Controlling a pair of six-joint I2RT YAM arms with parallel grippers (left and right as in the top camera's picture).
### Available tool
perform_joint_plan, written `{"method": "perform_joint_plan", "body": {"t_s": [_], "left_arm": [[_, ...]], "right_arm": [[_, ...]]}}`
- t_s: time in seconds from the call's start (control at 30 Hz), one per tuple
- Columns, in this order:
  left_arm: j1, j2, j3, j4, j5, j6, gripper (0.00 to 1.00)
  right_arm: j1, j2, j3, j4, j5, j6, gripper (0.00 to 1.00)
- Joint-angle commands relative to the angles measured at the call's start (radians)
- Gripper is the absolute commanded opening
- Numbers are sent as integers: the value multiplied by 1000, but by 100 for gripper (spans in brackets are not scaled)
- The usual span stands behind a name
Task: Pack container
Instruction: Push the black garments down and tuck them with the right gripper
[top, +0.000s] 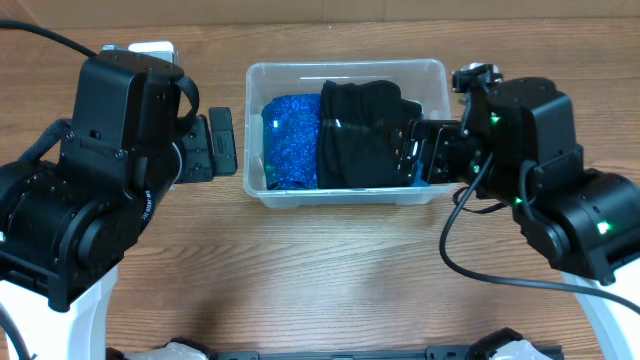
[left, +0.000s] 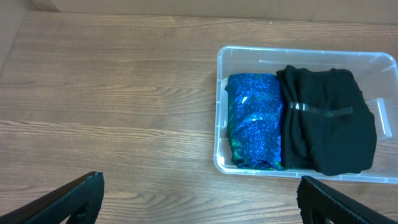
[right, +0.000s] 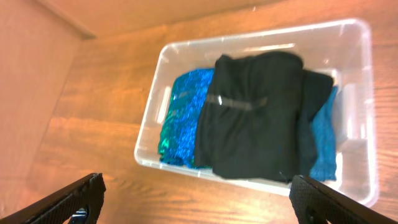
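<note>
The clear plastic container (top: 340, 66) stands at the table's middle back. In it lie a sparkly blue cloth (top: 292, 140) on the left and a folded black cloth (top: 360, 130) on the right, with a bit of blue showing past the black one. My left gripper (top: 222, 145) is open and empty just outside the container's left wall. My right gripper (top: 415, 150) is open and empty above the container's right end. The left wrist view shows the container (left: 219, 124), blue cloth (left: 255, 118) and black cloth (left: 326, 124) beyond its open jaws (left: 199, 199). The right wrist view shows the container (right: 367, 93) and both cloths (right: 255, 118) beyond its open jaws (right: 199, 199). The container's base label is hidden.
A white object (top: 150, 47) lies at the back left behind my left arm. A brown cardboard wall (right: 37, 62) runs along the table's far side. Bare wooden tabletop (top: 320, 270) lies in front of the container.
</note>
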Motion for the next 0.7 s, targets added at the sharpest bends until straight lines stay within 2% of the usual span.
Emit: {"method": "perform_joint_plan", "body": {"t_s": [0.0, 0.4, 0.53, 0.67], "left_arm": [[-1, 3, 0, 2, -17, 9, 100], [-1, 3, 0, 2, -17, 9, 100], [-1, 3, 0, 2, -17, 9, 100], [-1, 3, 0, 2, -17, 9, 100]], "right_arm": [[-3, -43, 3, 36, 109, -4, 100], [-11, -131, -3, 232, 181, -292, 100], [-61, -209, -61, 306, 179, -296, 100], [-132, -330, -212, 499, 143, -296, 100]]}}
